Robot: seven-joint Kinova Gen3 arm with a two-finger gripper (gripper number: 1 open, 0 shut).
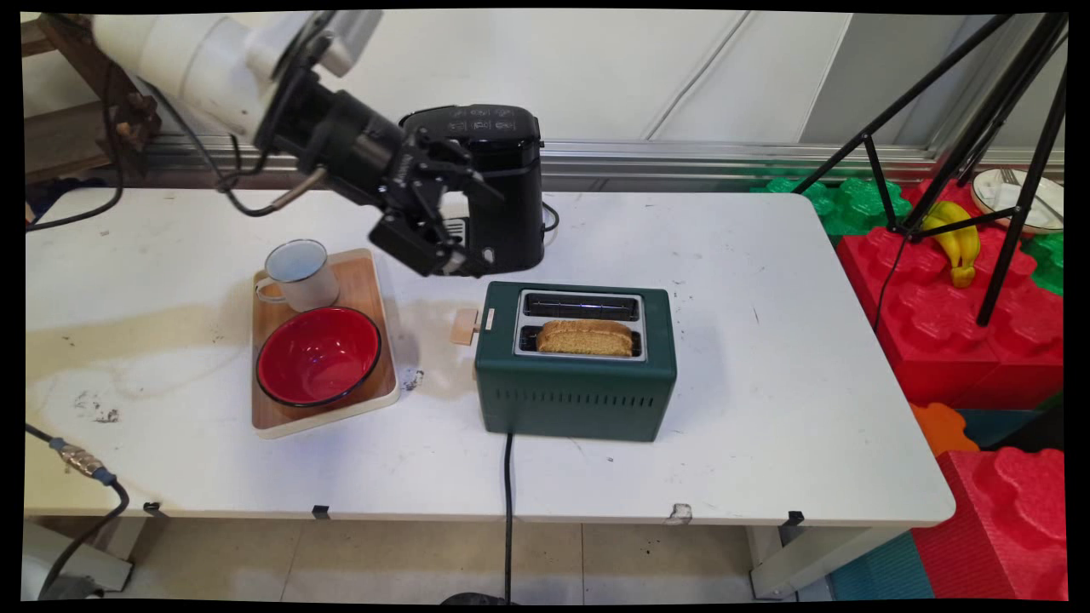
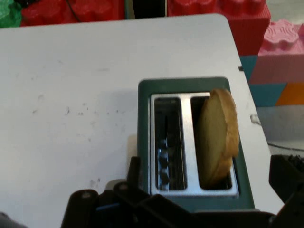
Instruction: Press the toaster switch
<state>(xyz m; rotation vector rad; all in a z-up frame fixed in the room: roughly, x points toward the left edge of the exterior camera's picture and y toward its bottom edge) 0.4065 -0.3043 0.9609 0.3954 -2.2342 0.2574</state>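
My end effector [image 1: 456, 255] hangs above the bench [image 1: 766, 281], just off the toaster's [image 1: 576, 387] 10 o'clock corner and in front of the black coffee machine [image 1: 502, 170], angled down toward the toaster's lever end. It carries nothing that I can see. Whether it is released or clenched I cannot tell: in the main view the tips merge with the dark machine behind, and the hand view crops them at the bottom edge.

The slice of bread [image 1: 586, 337] stands in the nearer slot, raised well above the rim, which suggests the carriage is up; the farther slot [image 1: 581, 305] looks empty. The pale lever tab [image 1: 466, 327] juts from the toaster's 9 o'clock face, directly below the hand.

At 9 o'clock of the toaster a wooden tray [image 1: 368, 289] keeps the red bowl [image 1: 318, 355] and the enamel mug [image 1: 300, 274] together, the mug at the bowl's 12 o'clock.

The coffee machine's lower front is hidden by the arm. The toaster's cord [image 1: 508, 511] drops off the near edge, its plug out of sight.
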